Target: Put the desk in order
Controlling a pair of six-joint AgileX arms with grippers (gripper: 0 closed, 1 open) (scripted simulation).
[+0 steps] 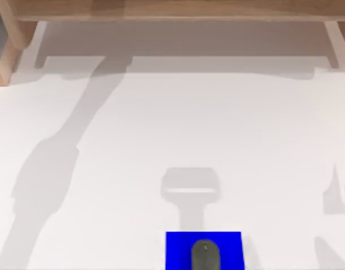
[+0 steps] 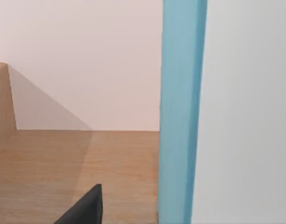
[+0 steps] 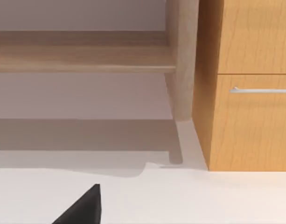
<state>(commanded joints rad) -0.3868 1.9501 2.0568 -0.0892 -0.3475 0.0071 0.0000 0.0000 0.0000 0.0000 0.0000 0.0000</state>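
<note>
On white desk (image 1: 172, 129): square blue pad (image 1: 178, 247), oval mouse (image 1: 205, 254).

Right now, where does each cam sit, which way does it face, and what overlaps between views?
Top view: above the table, looking down on the white desk, its wooden shelf, the blue pad and the dark mouse.
Left wrist view: on the left arm, facing a wooden surface and a light-blue upright panel; one dark fingertip shows.
Right wrist view: on the right arm, low over the desk, facing the shelf and a wooden drawer unit; one dark fingertip shows.
Shared: top and right wrist views both show desk and shelf.
</note>
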